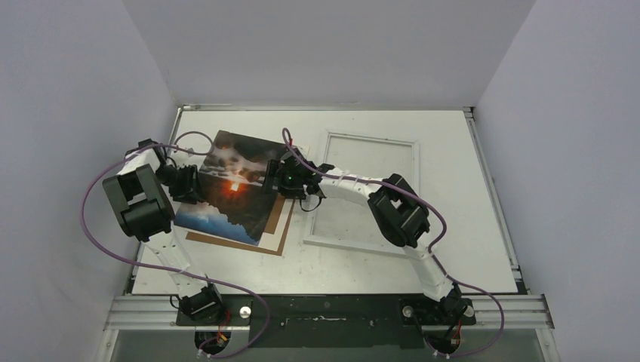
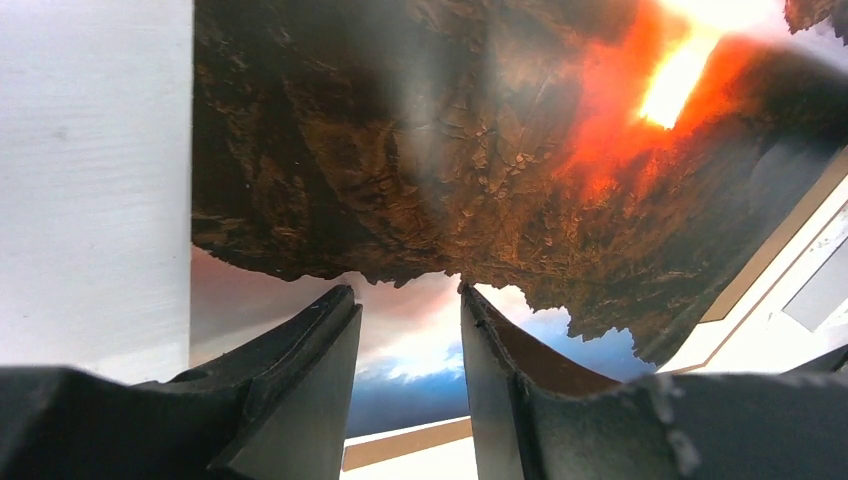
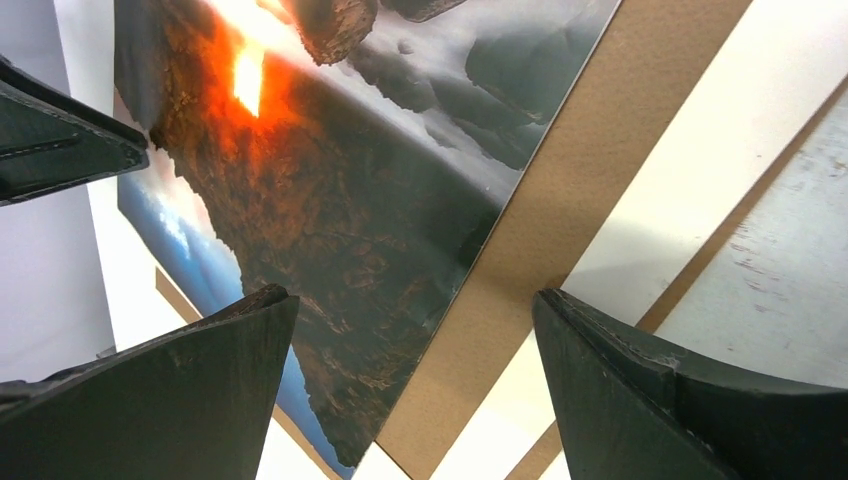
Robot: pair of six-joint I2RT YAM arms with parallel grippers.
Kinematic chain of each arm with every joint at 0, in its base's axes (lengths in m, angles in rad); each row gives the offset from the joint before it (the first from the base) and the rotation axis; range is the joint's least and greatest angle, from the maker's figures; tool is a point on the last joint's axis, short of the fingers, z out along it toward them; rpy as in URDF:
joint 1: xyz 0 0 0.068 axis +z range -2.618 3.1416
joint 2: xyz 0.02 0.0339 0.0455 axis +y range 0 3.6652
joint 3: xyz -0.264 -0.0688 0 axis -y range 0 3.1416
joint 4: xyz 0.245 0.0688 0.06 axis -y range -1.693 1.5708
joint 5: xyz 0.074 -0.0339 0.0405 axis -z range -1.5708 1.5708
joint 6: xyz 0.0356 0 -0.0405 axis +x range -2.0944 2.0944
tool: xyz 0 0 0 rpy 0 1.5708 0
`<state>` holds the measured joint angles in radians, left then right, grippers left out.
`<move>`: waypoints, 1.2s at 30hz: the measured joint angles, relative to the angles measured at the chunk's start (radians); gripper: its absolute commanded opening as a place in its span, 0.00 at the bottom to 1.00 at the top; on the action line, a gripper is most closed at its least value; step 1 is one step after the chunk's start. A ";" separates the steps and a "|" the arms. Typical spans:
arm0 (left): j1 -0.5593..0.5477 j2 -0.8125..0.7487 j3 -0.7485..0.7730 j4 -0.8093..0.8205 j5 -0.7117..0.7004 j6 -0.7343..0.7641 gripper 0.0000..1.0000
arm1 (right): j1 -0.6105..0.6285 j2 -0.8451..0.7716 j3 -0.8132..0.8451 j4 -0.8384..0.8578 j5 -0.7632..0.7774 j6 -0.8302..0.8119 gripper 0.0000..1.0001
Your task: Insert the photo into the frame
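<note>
The left pincer (image 2: 405, 340) has its two fingers only a little apart, and nothing sits between them. Through the narrow gap one sees the photo (image 2: 420, 180), so this pincer hovers at the left edge of the print and does not hold it. The right pincer (image 3: 415, 385) is wide apart over the opposite, right edge of the photo. Between its fingers show the edge of the print and a strip of the brown backing board (image 3: 560, 200), and it grips nothing either.

The photo lies on the backing board in the left half of the table (image 1: 460, 196), a little turned, so the board shows along its near and right sides. Whether one edge is already a bit raised, I cannot tell. The frame (image 1: 347, 246) lies flat just beside the board, on the right, and its clear middle has nothing inside.

I judge the task to be at its beginning. The print is not yet in the frame, so all is left: to take it by the edges, to carry it to the right and to lay it inside the white border.

The right arm (image 1: 355, 188) reaches across the left side of the frame, just where the print must go, so it will probably have to move off. The print is thin and rests close on the board, so catching its edge may be difficult.
</note>
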<state>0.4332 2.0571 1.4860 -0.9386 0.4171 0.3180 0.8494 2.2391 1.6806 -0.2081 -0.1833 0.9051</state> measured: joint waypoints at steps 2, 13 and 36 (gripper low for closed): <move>-0.004 -0.002 -0.012 0.001 0.004 0.000 0.39 | 0.001 0.001 0.000 0.008 -0.010 0.005 0.92; -0.006 -0.016 -0.021 0.002 0.009 -0.006 0.39 | -0.003 -0.004 0.000 -0.023 0.042 -0.008 0.92; -0.146 -0.087 -0.059 0.082 -0.010 -0.075 0.39 | -0.110 0.010 0.267 -0.240 0.213 -0.085 0.91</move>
<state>0.2874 1.9705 1.4269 -0.8570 0.4076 0.2432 0.7391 2.2486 1.9472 -0.4477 0.0296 0.8196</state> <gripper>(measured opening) 0.393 0.906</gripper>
